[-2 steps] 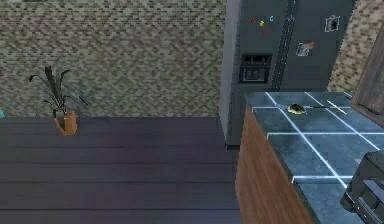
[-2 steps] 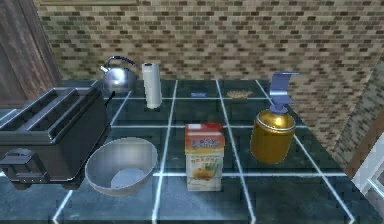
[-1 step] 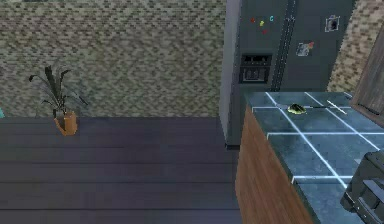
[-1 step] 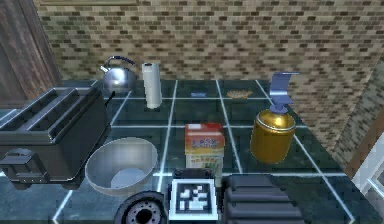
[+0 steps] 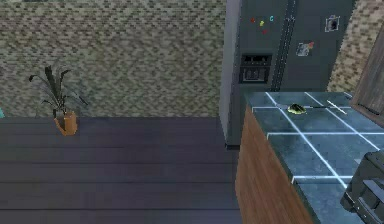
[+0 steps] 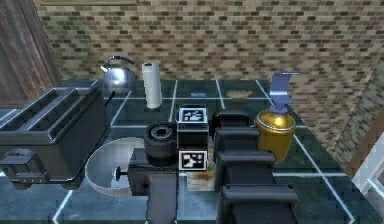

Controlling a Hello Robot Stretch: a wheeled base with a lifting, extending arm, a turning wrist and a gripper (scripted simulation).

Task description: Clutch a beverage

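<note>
Pincer [image 6: 135, 172] positioned left of two white marker squares [image 6: 192, 115] at far end of dark arm [image 6: 245, 185], low over counter [image 6: 330, 150]. Grasp status: cannot tell, with white bowl [image 6: 100, 178] lying at or behind it. Beverage location: cannot tell; small tan patch [image 6: 205, 180] just below lower marker, mostly hidden by arm, identity unclear. Left of bowl, just beside it: dark toaster [image 6: 50, 125]. Toward brick wall [image 6: 220, 35]: metal kettle [image 6: 120, 72], with upright white paper roll [image 6: 152, 85] near it. Right of arm: gold bottle with blue pump [image 6: 276, 130], upright. Forward view: same tiled counter at right, small yellow-green object [image 5: 297, 107] on it, grey fridge [image 5: 290, 50] behind, potted plant [image 5: 60, 105] on dark floor [image 5: 130, 160].
</note>
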